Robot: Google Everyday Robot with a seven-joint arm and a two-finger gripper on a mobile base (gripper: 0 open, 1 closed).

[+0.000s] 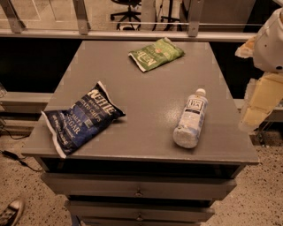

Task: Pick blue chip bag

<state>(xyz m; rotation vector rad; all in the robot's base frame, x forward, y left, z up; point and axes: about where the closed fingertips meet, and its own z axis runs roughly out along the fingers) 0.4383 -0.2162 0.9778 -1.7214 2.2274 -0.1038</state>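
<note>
As viewed from the front and slightly above, a grey table top (146, 106) is recorded with three loose items lying on it.

Item 1: blue chip bag (82, 119). Dark navy, crinkled, with white lettering and white crimped ends. It is laid flat at the near left corner of the table top, set on a diagonal, with one crimped end turned toward the middle of the surface and the other brought right up to the left and front edges. Nothing is touching it.

Item 2: green chip bag (156, 54). Smaller than item 1, it is laid flat near the far edge, about midway across, well apart from both other items.

Item 3: water bottle (191, 119). Clear, with a white cap and a pale label. It is laid on its side on the right half of the surface, with the cap pointed toward the far side and the base near the front edge.

Item 4: gripper (258, 101). Pale yellow, carried on a white arm (272, 42) at the right margin of the view. It is held off the right edge of the table top, above the surface level, nearest the water bottle and well apart from the blue chip bag. It is parted wide.

Fixtures: two drawers (177, 187) are fitted beneath the table top, each with a small round knob (139, 193).

Surroundings: a speckled floor (261, 207) is noted, with a shoe (11, 212) at the lower left corner and a chair base (128, 11) beyond the far rail.
</note>
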